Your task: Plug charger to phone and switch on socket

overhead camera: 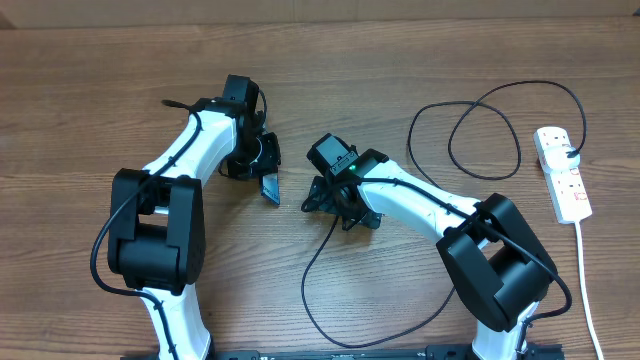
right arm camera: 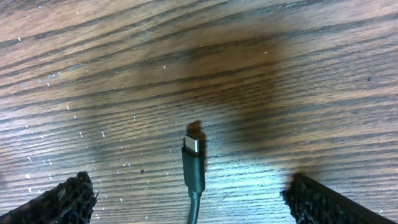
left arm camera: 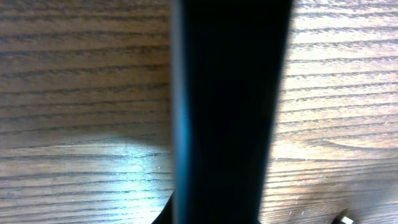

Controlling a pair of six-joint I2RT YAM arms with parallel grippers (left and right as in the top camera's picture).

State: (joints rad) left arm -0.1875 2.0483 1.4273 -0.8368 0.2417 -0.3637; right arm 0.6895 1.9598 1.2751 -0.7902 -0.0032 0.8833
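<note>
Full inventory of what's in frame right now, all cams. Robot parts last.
slim dark smartphone: one, dark with blue sheen, left of centre, held on edge
thin black charger cable: one, black, loops from the strip across the table to the right arm
connector tip: one, black with metal end, lying on the wood
elongated white power strip: one, white with red switches, far right
white cord: one, white, trails from the strip toward the near edge
wooden table: one, brown
left gripper: one, black, shut on the smartphone
right gripper: one, black, open, over the connector tip
</note>
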